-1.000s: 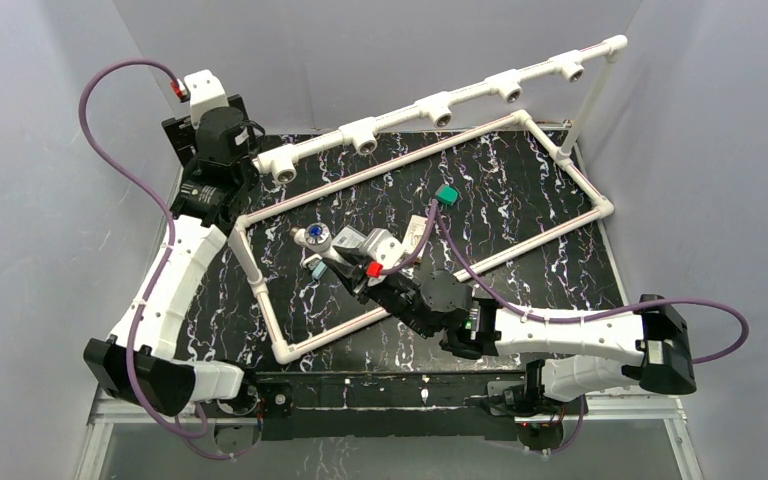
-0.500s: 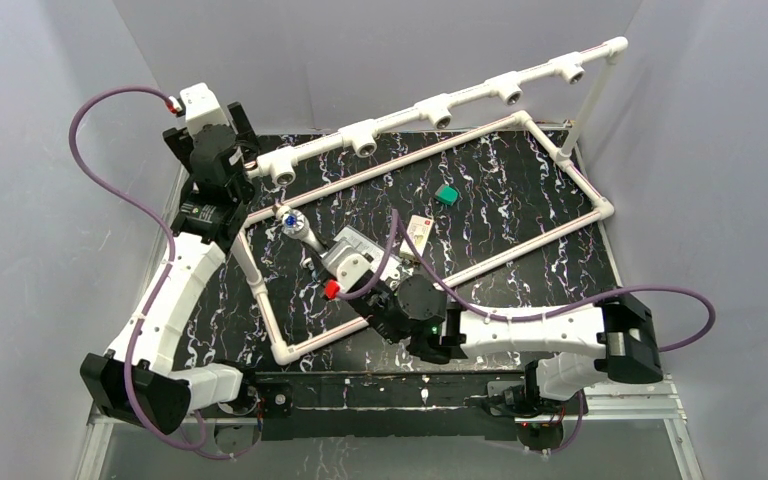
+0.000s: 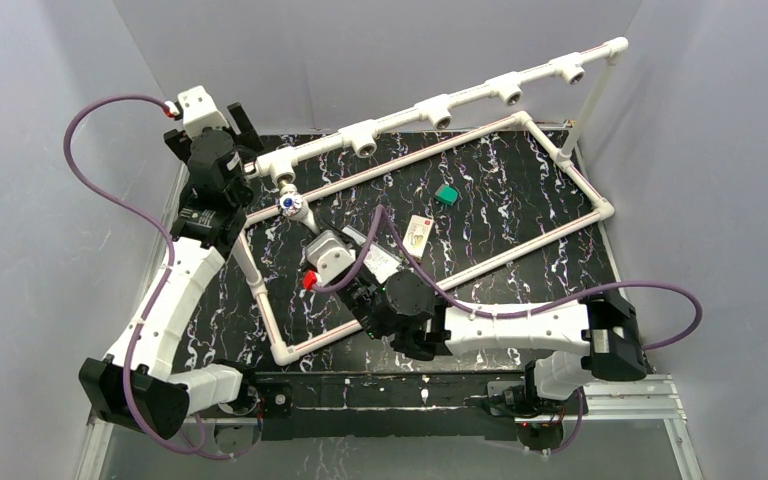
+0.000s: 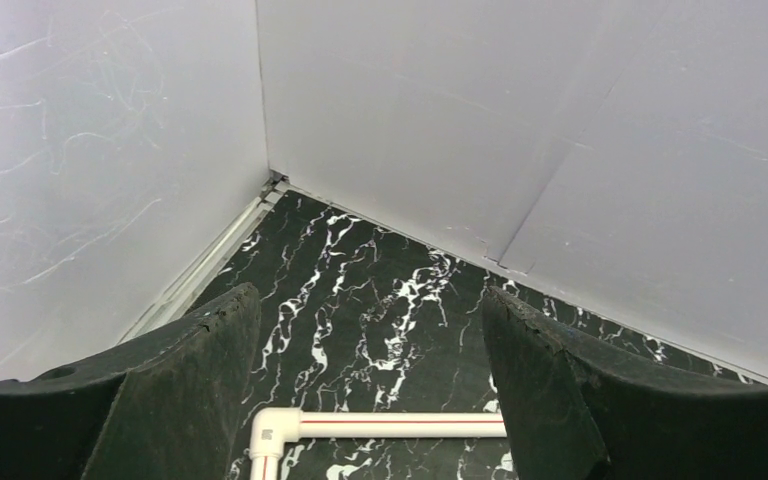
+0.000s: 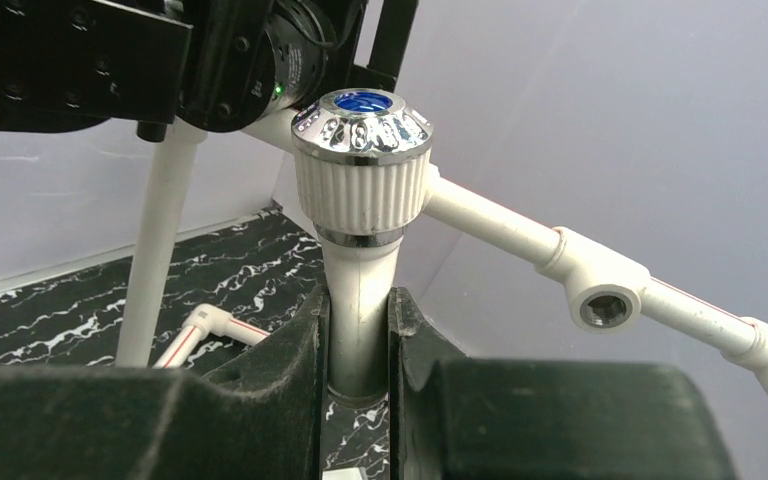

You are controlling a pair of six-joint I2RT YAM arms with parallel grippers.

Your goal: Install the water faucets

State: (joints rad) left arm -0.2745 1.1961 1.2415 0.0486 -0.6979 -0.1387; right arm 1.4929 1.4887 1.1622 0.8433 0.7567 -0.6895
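The right tool (image 5: pixel 358 335) is clamped on the tap (image 5: pixel 360 170), knob up, just beside the left end of the pipe rail (image 5: pixel 600 300); the left tool (image 4: pixel 370 390), near that end, has its fingers apart.

The surface (image 3: pixel 520 185) is black with white marble-style veins. A white pipe frame (image 3: pixel 560 230) lies flat on it, a skewed rectangle covering most of it. Inside the frame there's a small green block (image 3: pixel 447 194) toward the far right corner, and a white card (image 3: pixel 419 231) nearer the middle.
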